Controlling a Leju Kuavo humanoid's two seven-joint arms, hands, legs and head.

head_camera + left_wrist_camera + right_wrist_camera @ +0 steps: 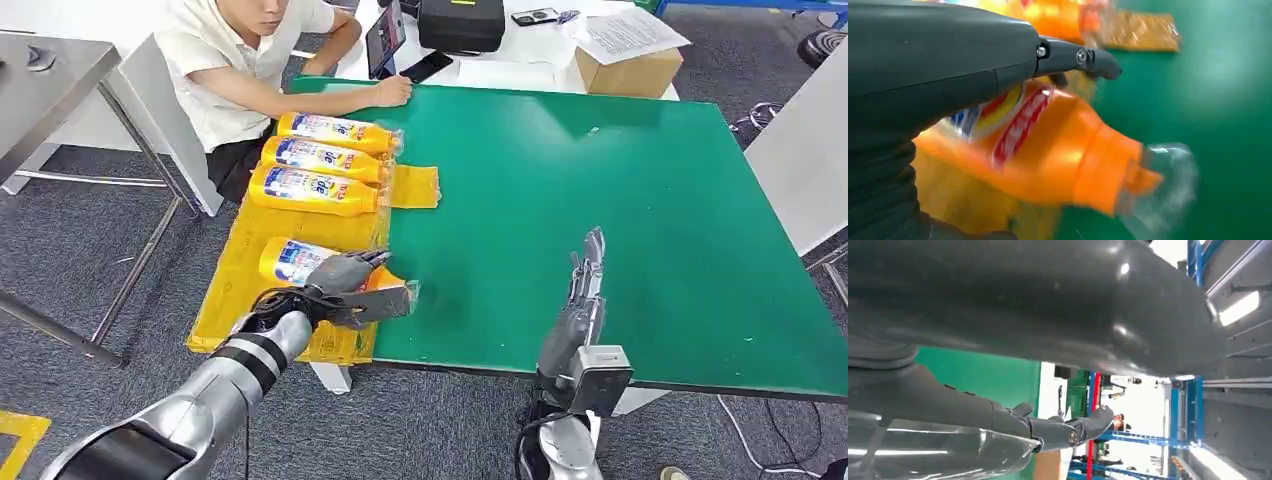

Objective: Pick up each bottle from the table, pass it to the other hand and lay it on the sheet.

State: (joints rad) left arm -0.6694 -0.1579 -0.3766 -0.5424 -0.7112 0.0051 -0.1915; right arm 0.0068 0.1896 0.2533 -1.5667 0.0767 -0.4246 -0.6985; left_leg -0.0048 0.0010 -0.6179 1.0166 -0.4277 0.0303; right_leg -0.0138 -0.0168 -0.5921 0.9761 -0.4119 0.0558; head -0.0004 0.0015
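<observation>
A yellow bottle (290,262) with an orange neck and clear wrap lies low over the near end of the yellow sheet (222,305). My left hand (345,285) grips it around the middle, and in the left wrist view the thumb (1078,57) reaches over the bottle (1048,150). Three more yellow bottles (322,157) lie side by side on the sheet's far part. My right hand (583,290) stands over the green table (620,200) near its front edge, fingers straight and apart, holding nothing.
A person (240,60) sits at the far left corner with a hand on the green table. Behind the table are a tablet (385,35), a black case (460,22) and a cardboard box (630,70). A metal table (50,70) stands to the left.
</observation>
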